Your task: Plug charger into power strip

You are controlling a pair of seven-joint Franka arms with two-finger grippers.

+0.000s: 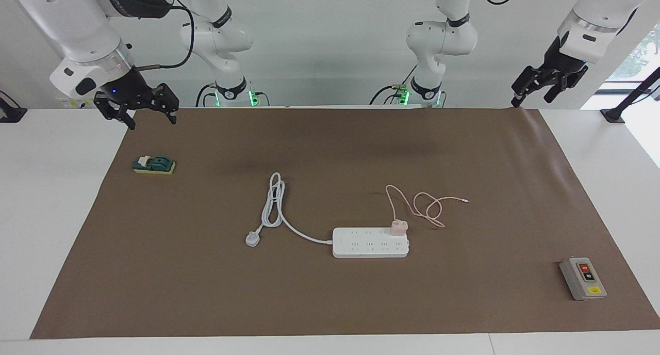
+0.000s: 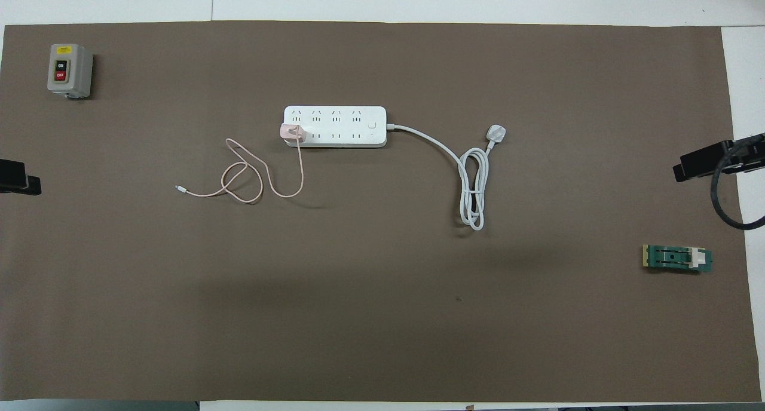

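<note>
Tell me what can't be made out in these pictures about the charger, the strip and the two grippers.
- Charger prongs: hidden in both views by its own body on the power strip, so how deep it sits is unclear.
- Left gripper: overhead view's edge cuts it off; only a dark tip shows.
- Right gripper: likewise cut off at the overhead view's edge.
- Grey button box label text: too small to read.

The charger (image 2: 291,132) sits plugged into the power strip (image 2: 334,126), pink cable (image 2: 251,178) looping nearer the robots.
</note>
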